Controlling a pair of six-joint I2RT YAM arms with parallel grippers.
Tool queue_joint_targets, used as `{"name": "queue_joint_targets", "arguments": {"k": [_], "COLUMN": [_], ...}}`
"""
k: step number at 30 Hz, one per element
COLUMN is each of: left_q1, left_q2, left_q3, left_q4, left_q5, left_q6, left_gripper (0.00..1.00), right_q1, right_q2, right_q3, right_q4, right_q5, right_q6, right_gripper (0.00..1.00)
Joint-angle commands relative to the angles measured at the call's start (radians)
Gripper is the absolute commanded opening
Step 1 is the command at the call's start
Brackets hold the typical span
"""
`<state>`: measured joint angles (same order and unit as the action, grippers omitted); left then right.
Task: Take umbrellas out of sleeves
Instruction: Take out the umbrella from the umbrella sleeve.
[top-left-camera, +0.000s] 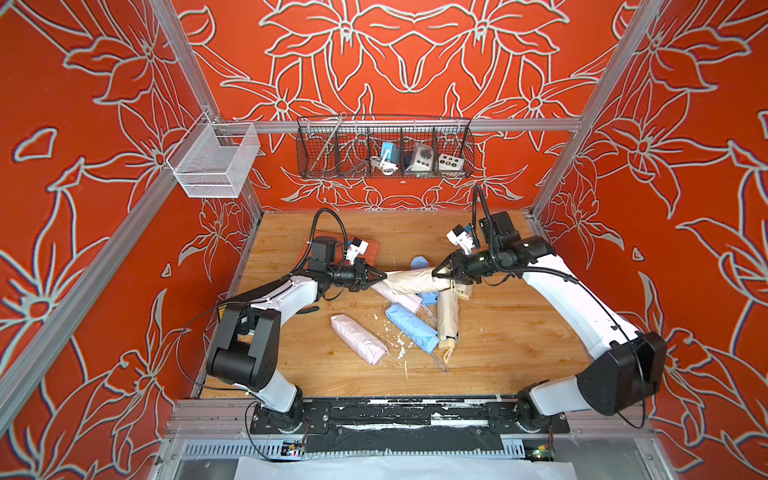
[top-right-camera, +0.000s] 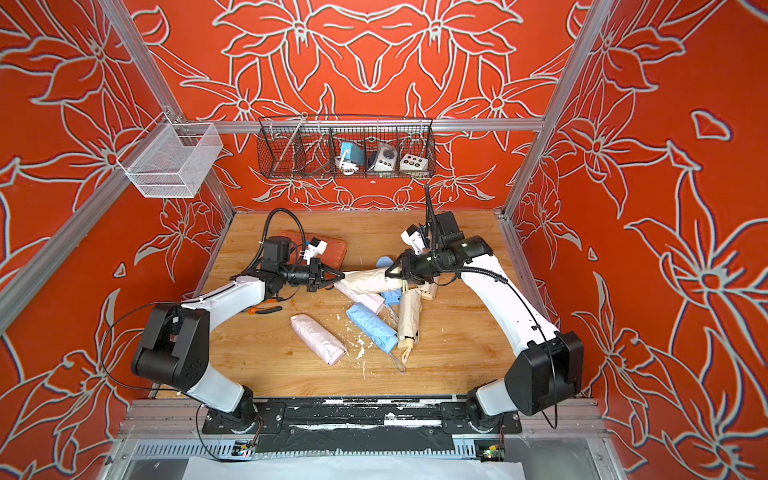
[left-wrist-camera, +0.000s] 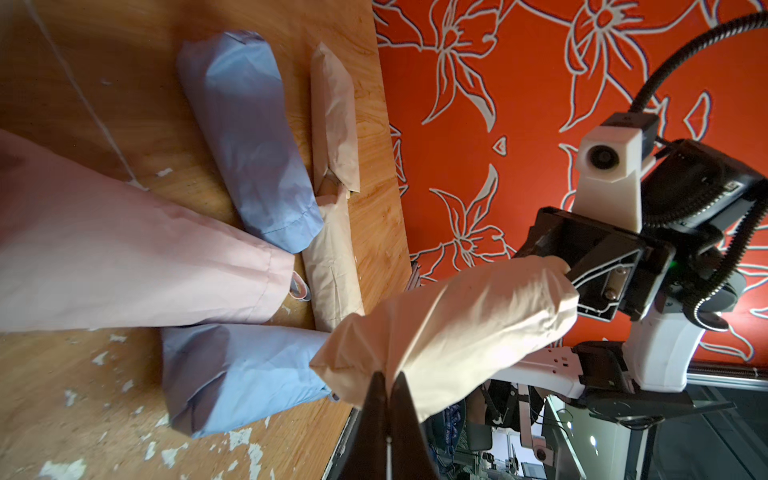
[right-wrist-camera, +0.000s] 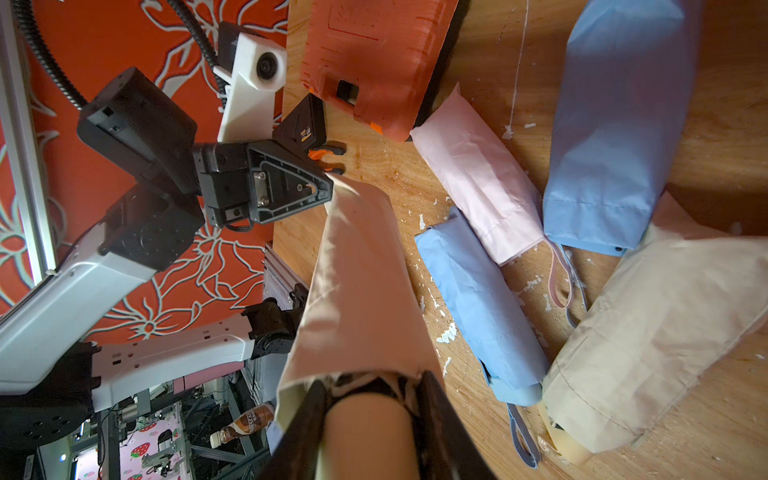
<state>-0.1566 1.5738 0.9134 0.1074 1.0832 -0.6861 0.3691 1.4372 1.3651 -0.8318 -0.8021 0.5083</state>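
Observation:
A cream sleeve (top-left-camera: 411, 280) (top-right-camera: 365, 279) with an umbrella inside hangs level above the wooden table between both arms. My left gripper (top-left-camera: 384, 276) (left-wrist-camera: 388, 380) is shut on the sleeve's (left-wrist-camera: 457, 328) closed end, pinching the thin fabric. My right gripper (top-left-camera: 436, 274) (right-wrist-camera: 374, 384) is shut on the umbrella's tan handle (right-wrist-camera: 365, 436), which sticks out of the open mouth of the sleeve (right-wrist-camera: 357, 282). Below lie more sleeved umbrellas: two pink ones (top-left-camera: 358, 338), two light blue ones (top-left-camera: 411, 328) and two cream ones (top-left-camera: 448, 318).
An orange tool case (top-left-camera: 370, 249) lies at the back left of the table, behind my left wrist. An orange-handled tool (top-right-camera: 266, 309) lies under the left arm. A black wire basket (top-left-camera: 384, 149) and a white mesh basket (top-left-camera: 214, 160) hang on the frame. White flakes litter the wood.

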Motion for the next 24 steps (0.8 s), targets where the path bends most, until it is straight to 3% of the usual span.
{"name": "queue_joint_targets", "arguments": {"k": [1, 24], "left_q1": [0.041, 0.060], "left_q2": [-0.028, -0.006], "left_q3": [-0.012, 0.015], "left_q4": [-0.038, -0.021], "left_q5": [-0.061, -0.040], "left_q6": [0.031, 0.013], "left_gripper": [0.00, 0.00], "right_q1": [-0.017, -0.146], "right_q2": [-0.041, -0.090], "right_q3": [0.011, 0.061], "right_q4": [-0.024, -0.124], "right_q5": [-0.022, 0.044], "right_q6": [-0.036, -0.090], "right_gripper": [0.00, 0.00]}}
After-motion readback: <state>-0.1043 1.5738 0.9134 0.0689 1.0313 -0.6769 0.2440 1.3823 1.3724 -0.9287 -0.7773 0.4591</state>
